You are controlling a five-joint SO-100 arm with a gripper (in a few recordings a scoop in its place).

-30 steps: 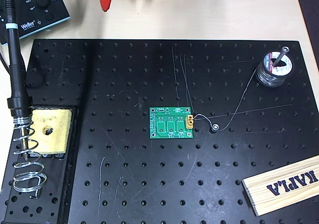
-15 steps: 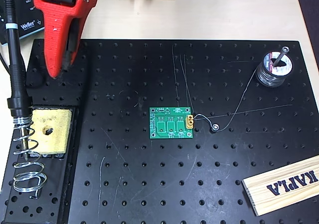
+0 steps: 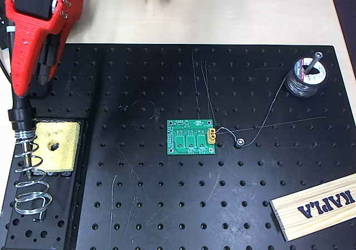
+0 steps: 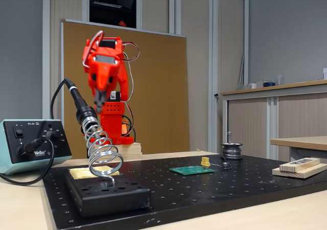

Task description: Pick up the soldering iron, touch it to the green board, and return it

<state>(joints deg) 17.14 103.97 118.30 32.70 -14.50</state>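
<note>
The red gripper (image 3: pixel 34 86) is showing black inserts. The soldering iron (image 3: pixel 18 103) is showing black beside the yellow sponge (image 3: pixel 54 145). The green board (image 3: pixel 192 137) is carrying white outlines and a yellow connector, lying on the black perforated plate (image 3: pixel 167 205).

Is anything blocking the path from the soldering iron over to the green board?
Nothing visible does. The soldering iron sits in the spring holder at the left edge, and the black plate between it and the green board carries only thin loose wire strands.
</note>
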